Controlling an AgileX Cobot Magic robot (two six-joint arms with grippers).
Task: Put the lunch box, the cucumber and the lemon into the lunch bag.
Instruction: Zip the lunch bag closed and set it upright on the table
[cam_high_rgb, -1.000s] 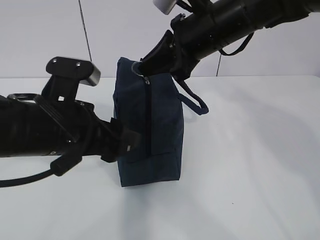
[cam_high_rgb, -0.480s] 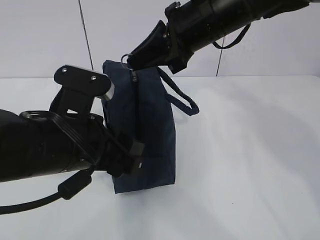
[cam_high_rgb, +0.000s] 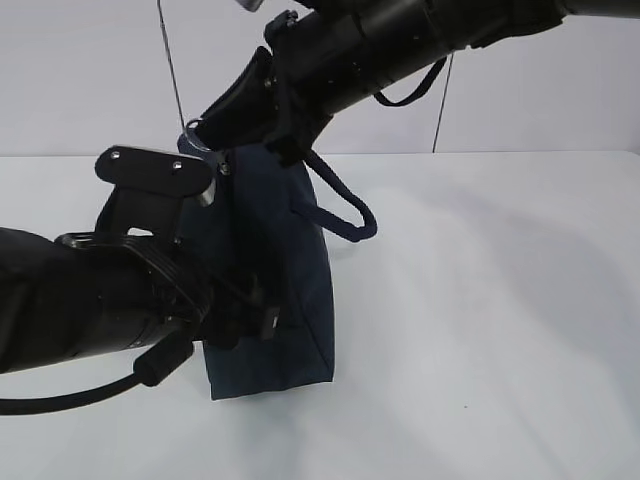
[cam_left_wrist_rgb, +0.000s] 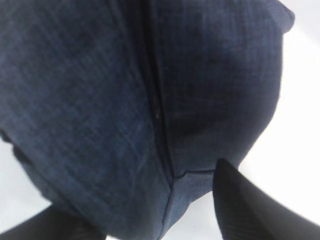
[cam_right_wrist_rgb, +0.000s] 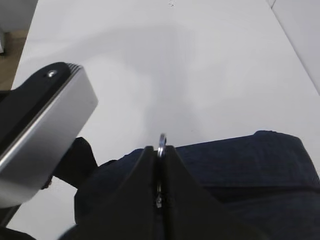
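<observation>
On the white worktop (cam_high_rgb: 500, 300), the lunch bag (cam_high_rgb: 285, 290) is standing upright on its narrow end near the middle of the exterior view, its dark navy fabric leaning slightly to the left at the top. One loop handle (cam_high_rgb: 345, 205) is hanging off its right side, clear of the surface. A closed zipper line (cam_left_wrist_rgb: 157, 115) is running down the length of the fabric in the left wrist view, ending at a cross seam near the bottom.

The left arm is reaching in from the lower left, and its left claw (cam_left_wrist_rgb: 150, 220) is pressing against the lower part of the bag. Two dark fingers (cam_left_wrist_rgb: 245, 205) are showing at the bottom corners of the wrist view, spread apart on either side of the bag's end, with fabric between them; whether they are actually clamping the fabric cannot be told.

The right arm is coming down from the upper right, and its right claw (cam_right_wrist_rgb: 159, 165) is sitting at the top edge of the bag. Its fingers are pressed together, pinching the silver ring pull (cam_right_wrist_rgb: 162, 142), whose rim is projecting just above the fingertips.
</observation>
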